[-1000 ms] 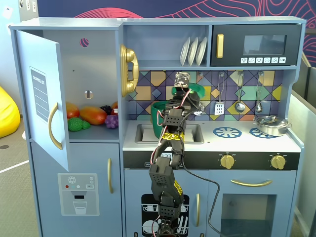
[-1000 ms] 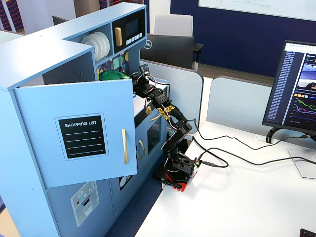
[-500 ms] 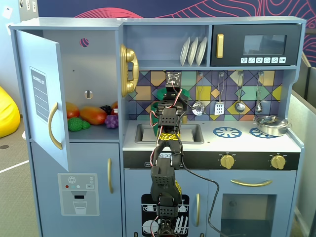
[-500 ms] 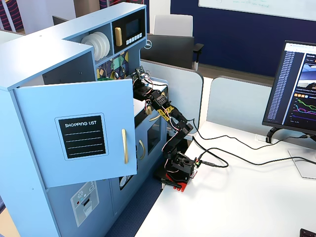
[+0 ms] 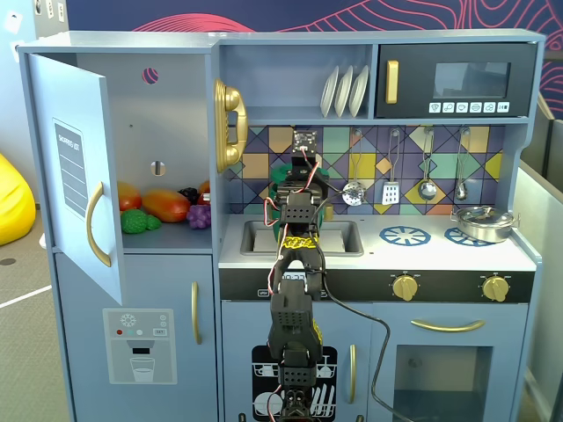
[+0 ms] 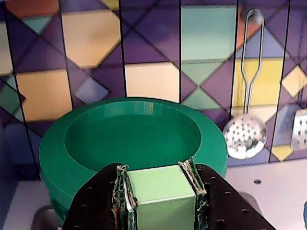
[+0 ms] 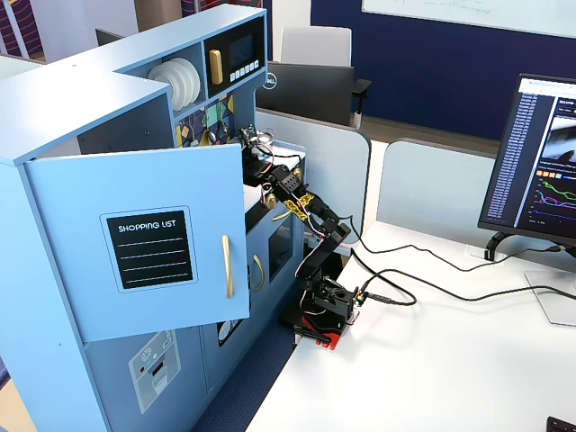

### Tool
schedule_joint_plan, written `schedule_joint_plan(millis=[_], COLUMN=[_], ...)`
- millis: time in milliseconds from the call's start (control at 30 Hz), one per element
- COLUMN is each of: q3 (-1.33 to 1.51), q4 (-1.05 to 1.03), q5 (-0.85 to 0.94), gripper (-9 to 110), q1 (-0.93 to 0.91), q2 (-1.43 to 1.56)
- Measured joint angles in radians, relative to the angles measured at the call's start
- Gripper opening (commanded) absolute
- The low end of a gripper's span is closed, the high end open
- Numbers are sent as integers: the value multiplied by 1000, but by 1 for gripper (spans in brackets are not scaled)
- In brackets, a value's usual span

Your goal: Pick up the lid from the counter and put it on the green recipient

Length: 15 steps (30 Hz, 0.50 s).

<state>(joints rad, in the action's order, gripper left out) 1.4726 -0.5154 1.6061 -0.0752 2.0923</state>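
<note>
Green lid (image 6: 160, 199) between the jaws, just before green recipient (image 6: 129, 139).

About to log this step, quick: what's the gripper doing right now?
Gripper: shut on the lid's bar handle, lid just in front of the green pot.

"shopping list" on the open cupboard door (image 7: 148, 250); "dell" on a monitor back (image 7: 269, 82)

Front, side, close wrist views
</note>
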Motion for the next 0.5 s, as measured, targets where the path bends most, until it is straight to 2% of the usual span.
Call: schedule_joint_plan(millis=[500], q3=[0], q4=[-2], q5=[69], gripper=[0], q1=[32], q2=[-38])
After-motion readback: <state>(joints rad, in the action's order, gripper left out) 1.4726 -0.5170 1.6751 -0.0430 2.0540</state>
